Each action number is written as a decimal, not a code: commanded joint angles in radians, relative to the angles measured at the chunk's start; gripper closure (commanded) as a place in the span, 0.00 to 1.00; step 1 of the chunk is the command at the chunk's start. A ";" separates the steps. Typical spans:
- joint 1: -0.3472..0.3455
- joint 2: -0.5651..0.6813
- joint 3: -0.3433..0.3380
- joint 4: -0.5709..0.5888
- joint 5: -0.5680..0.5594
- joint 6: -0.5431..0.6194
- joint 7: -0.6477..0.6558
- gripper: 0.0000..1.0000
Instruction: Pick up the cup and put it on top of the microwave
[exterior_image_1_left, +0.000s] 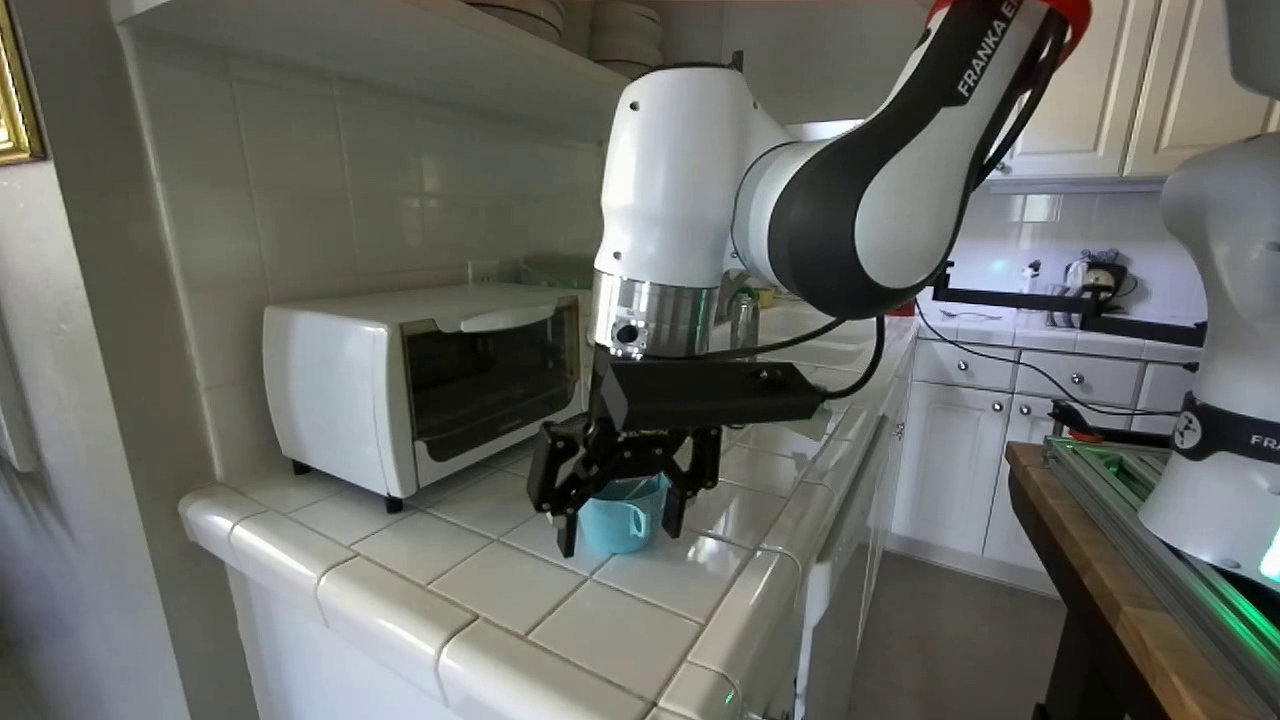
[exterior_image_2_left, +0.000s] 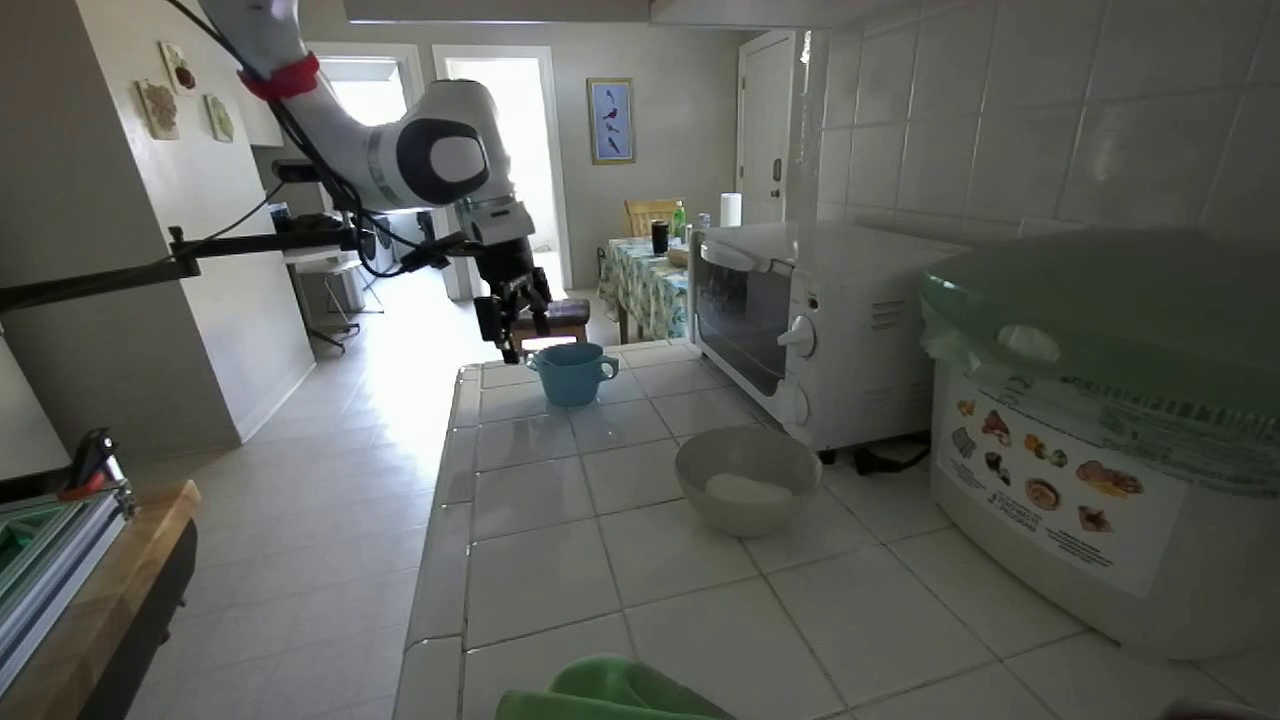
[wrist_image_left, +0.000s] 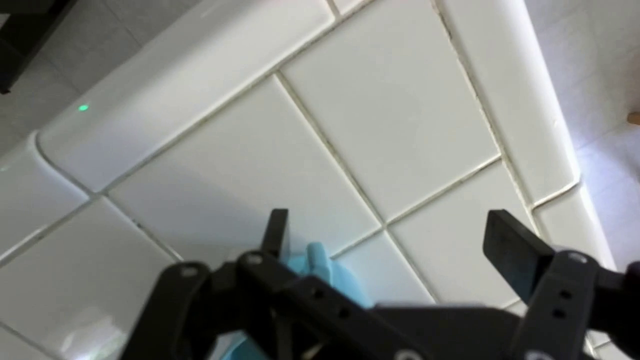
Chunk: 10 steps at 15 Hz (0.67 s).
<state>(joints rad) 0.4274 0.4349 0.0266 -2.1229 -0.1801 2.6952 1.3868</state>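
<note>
Gripper (exterior_image_1_left: 620, 533) released, spread wide; in an exterior view it appears to straddle the cup (exterior_image_1_left: 607, 528). Wrist view shows only parts of the cup. Cup stands upright on the tiled counter (exterior_image_2_left: 530, 575), near the microwave (exterior_image_1_left: 335, 390). Bowl (exterior_image_2_left: 745, 512) shows in an exterior view alone.

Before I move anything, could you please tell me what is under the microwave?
Black feet show under the microwave, on the tiled counter. What looks like a black cord lies at the microwave's lower edge in an exterior view. Deeper underneath is hidden.

wrist view: cup (wrist_image_left: 345, 281) partly hidden (behind gripper (wrist_image_left: 390, 232))
</note>
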 joint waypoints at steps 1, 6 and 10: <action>0.018 0.007 -0.026 -0.008 0.000 0.000 0.058 0.00; 0.015 0.008 -0.049 0.008 -0.010 -0.065 0.075 0.03; 0.018 0.006 -0.047 0.041 -0.023 -0.110 0.079 0.36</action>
<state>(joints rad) 0.4315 0.4453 -0.0134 -2.1058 -0.1833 2.6298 1.4325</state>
